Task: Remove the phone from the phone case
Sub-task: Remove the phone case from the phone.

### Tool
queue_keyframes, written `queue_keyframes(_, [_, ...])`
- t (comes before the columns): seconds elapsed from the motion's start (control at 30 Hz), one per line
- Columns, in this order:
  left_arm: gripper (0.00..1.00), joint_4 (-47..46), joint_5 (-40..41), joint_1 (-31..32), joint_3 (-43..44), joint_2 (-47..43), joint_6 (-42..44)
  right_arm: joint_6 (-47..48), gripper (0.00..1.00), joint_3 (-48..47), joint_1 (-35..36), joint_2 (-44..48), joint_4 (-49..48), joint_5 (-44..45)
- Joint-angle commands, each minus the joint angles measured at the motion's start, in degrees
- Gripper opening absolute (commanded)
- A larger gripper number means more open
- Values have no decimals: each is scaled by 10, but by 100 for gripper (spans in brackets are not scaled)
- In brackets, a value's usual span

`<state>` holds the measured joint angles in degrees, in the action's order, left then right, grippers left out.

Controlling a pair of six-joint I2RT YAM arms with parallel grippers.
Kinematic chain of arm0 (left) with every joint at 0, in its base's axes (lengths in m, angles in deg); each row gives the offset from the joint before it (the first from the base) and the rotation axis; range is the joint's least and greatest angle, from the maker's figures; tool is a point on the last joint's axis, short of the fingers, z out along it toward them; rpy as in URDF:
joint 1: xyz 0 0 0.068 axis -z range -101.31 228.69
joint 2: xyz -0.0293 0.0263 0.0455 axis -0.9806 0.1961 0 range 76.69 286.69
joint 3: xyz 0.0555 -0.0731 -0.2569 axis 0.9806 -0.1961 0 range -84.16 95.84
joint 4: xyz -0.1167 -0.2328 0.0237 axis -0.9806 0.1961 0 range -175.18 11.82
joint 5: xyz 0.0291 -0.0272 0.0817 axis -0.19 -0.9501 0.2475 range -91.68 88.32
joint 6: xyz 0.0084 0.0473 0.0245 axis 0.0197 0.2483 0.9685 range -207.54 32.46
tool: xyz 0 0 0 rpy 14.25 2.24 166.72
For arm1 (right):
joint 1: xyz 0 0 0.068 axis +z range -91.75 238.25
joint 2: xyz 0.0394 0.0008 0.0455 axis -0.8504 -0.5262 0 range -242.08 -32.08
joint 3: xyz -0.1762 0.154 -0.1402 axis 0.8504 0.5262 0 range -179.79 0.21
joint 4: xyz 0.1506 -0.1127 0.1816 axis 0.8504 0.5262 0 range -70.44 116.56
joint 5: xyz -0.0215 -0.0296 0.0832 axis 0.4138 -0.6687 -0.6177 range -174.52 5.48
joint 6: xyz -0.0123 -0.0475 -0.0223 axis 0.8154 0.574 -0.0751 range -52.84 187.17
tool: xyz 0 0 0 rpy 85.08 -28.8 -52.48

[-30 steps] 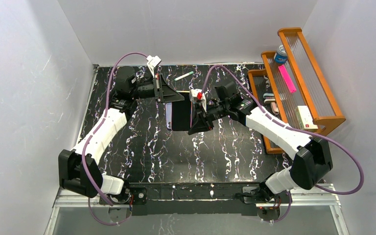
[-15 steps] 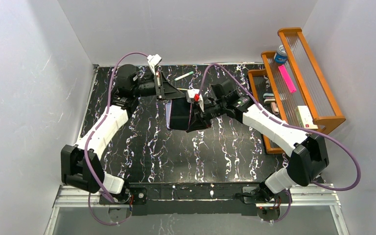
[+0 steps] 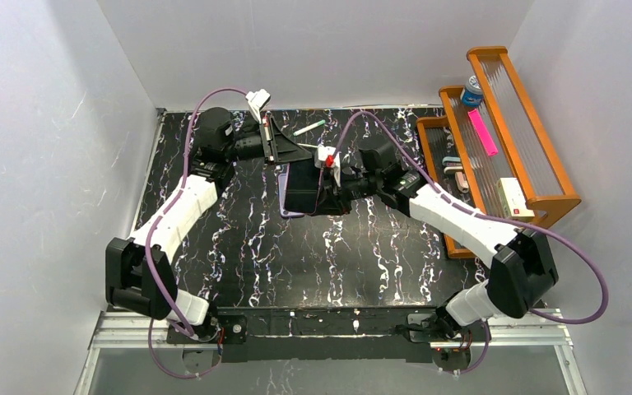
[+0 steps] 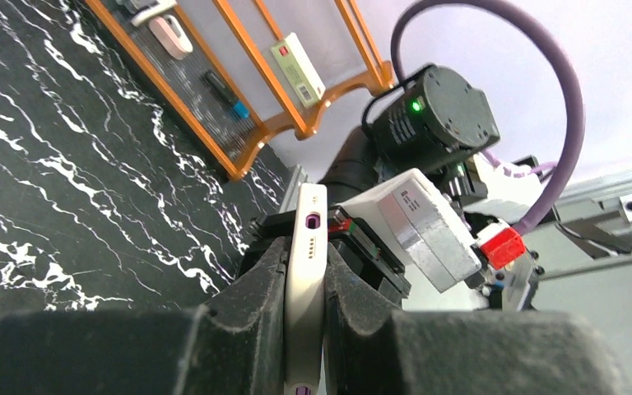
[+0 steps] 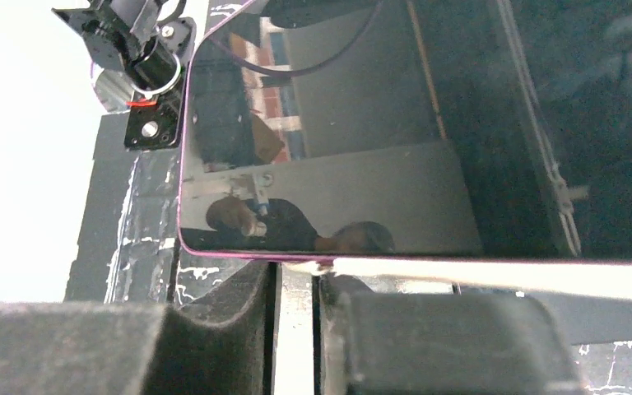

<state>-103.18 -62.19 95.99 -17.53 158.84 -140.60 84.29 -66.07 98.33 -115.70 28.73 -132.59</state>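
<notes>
The phone (image 3: 303, 193), dark-screened with a purple rim, sits in a cream case and is held above the middle back of the black marble table (image 3: 296, 255) between both arms. My left gripper (image 3: 290, 156) is shut across the case's end. In the left wrist view the cream case edge (image 4: 308, 239), with purple showing through its ports, is clamped between my left gripper's (image 4: 306, 267) pads. My right gripper (image 3: 324, 196) is shut on the opposite side. The right wrist view shows the phone screen (image 5: 337, 164) and a cream case strip (image 5: 502, 271) running into my right gripper (image 5: 296, 284).
An orange wooden rack (image 3: 535, 156) stands at the right edge and holds a blue item (image 3: 471, 90), a pink strip (image 3: 483, 132) and a white box (image 3: 510, 197). It also shows in the left wrist view (image 4: 239, 99). A green-and-white pen (image 3: 309, 127) lies at the back.
Both grippers have shifted slightly toward the back with the phone. The phone has tilted flatter, and the right gripper has turned slightly.
</notes>
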Motion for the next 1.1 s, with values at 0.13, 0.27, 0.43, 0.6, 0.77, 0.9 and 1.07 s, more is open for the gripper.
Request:
queue_keyframes(0.13, [0,-38,56,5,-45,-50,-68,-152,63,27,-17,93,-109,128])
queue_keyframes(0.27, [0,-57,112,3,-58,-60,-73,-229,76,39,-17,131,-38,165])
queue_keyframes(0.43, [0,-54,190,2,-81,-66,-67,-389,93,33,-17,164,66,262])
queue_keyframes(0.6, [0,-88,267,1,-117,-84,-106,-462,99,29,-18,203,76,258])
queue_keyframes(0.77, [0,-134,312,2,-159,-113,-165,-586,99,180,-18,281,-165,232])
queue_keyframes(0.9, [0,-147,344,2,-193,-147,-189,-654,96,187,-17,269,-198,231])
queue_keyframes(1.07, [0,-171,365,3,-221,-171,-219,-726,81,203,-18,253,-258,213])
